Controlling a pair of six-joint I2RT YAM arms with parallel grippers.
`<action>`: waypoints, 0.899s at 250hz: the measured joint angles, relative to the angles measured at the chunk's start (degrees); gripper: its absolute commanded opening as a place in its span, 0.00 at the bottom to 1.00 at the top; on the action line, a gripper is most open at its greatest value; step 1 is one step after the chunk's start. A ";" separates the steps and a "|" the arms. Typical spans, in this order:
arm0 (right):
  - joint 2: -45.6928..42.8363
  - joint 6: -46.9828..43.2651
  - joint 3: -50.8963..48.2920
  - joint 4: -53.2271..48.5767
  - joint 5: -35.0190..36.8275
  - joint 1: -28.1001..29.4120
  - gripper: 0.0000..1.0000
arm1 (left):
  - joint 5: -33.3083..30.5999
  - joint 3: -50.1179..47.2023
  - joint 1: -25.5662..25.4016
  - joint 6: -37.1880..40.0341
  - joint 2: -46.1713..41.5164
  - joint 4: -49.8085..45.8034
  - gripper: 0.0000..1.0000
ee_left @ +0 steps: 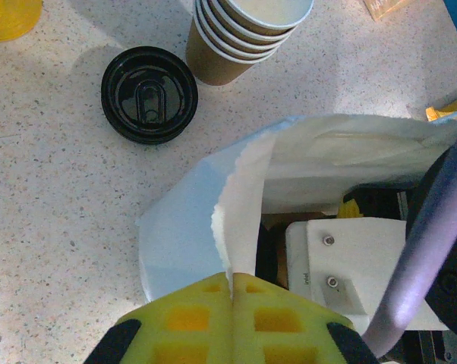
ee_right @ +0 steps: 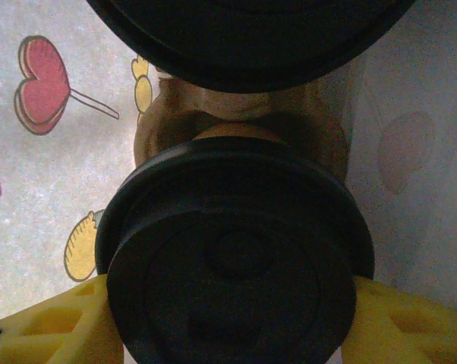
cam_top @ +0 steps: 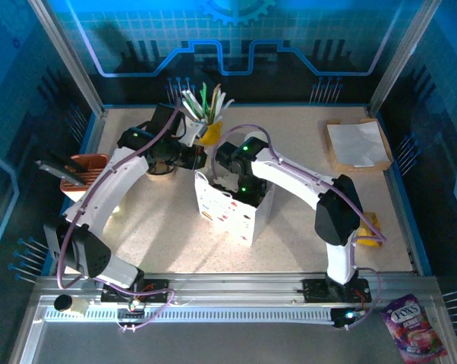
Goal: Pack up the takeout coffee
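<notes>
Black-lidded coffee cup is right up against the right wrist lens. The right tool is clamped on it, yellow fingers touching the lid rim on both sides. Cup sits down inside the white bag, printed wall on the left. Second coffee cup is just beyond it, also in the bag, its lid at the frame top. Left tool is pressed together, pinching the bag's upper edge; bag mouth is open. On the surface near the bag: a black lid just beside a stack of lidless cups. From above, the bag stands upright mid-surface with the right arm reaching into it. Yellow cup of utensils is behind.
</notes>
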 measured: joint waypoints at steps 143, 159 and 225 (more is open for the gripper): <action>0.11 -0.02 -0.90 0.85 -0.42 -0.44 0.44 | 0.11 0.00 0.00 0.00 0.00 0.00 0.00; 0.11 -0.02 -0.90 0.85 -0.42 -0.44 0.44 | 0.11 0.00 0.00 0.00 0.00 0.00 0.00; 0.11 -0.02 -0.90 0.85 -0.42 -0.46 0.44 | 0.11 0.00 0.00 -0.02 0.00 0.00 0.00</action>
